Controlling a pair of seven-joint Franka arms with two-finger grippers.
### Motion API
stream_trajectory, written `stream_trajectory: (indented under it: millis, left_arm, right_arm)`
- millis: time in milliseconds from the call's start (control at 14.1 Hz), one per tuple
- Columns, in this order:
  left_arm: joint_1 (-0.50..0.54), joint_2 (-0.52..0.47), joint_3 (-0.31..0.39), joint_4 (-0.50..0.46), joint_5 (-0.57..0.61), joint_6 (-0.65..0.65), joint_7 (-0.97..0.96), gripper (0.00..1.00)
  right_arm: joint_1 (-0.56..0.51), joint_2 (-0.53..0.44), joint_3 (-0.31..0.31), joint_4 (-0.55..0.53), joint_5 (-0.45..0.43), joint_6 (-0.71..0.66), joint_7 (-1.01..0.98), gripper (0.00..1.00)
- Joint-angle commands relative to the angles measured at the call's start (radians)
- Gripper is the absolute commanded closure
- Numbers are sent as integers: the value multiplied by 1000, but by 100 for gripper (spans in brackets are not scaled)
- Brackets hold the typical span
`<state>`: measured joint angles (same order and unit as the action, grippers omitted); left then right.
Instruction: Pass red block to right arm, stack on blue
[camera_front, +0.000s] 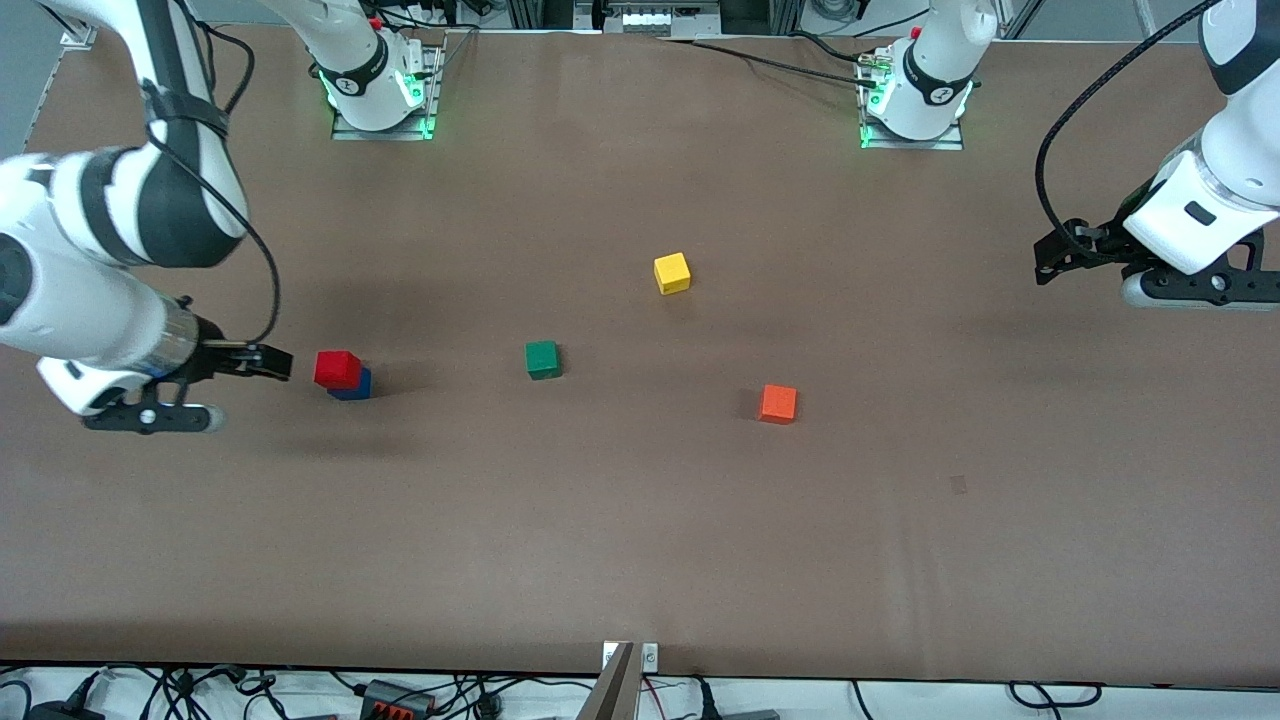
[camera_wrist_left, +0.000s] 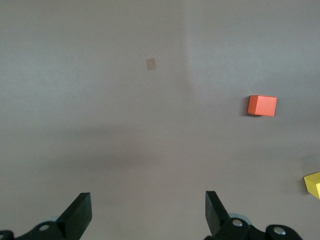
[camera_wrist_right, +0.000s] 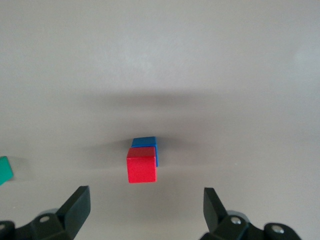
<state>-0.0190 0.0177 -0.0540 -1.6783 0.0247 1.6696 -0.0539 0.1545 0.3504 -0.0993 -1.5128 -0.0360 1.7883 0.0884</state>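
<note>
The red block (camera_front: 337, 368) sits on top of the blue block (camera_front: 356, 386), a little offset, toward the right arm's end of the table. My right gripper (camera_front: 272, 362) is open and empty, well above the stack and clear of it. In the right wrist view the red block (camera_wrist_right: 142, 164) rests on the blue block (camera_wrist_right: 145, 143), well below the open right gripper (camera_wrist_right: 146, 200). My left gripper (camera_front: 1048, 262) is open and empty, raised over the left arm's end of the table. The left wrist view shows the left gripper (camera_wrist_left: 148, 202) above the table.
A green cube (camera_front: 542, 360) lies mid-table, a yellow cube (camera_front: 672, 273) nearer the arm bases, and an orange cube (camera_front: 777, 404) nearer the front camera. The orange cube (camera_wrist_left: 262, 105) and the yellow cube's edge (camera_wrist_left: 313, 184) show in the left wrist view, and the green cube's edge (camera_wrist_right: 4, 170) in the right wrist view.
</note>
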Motion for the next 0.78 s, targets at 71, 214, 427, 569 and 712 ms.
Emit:
stream_trajectory:
  millis: [71,214,427,569,712]
  left_arm:
    - [-2,-10,-1,6,-16,-17,19,0]
    - [-2,-10,-3,6,-16,-17,19,0]
    - [-2,-10,-3,5,-16,-21,19,0]
    - [-2,-10,-3,5,-16,-21,19,0]
    - [-1,-10,-3,5,-17,-21,19,0]
  right_arm:
    - [-21,-30,-13,51,14,-47,-12,0]
    - [-21,-50,-16,54,14,-64,-12,0]
    - [-52,-77,-20,69,22,-76,-15,0]
    - [-78,-93,-23,97,42,-79,-18,0]
    - [-114,-137,-8,109,48,-131,-30,0]
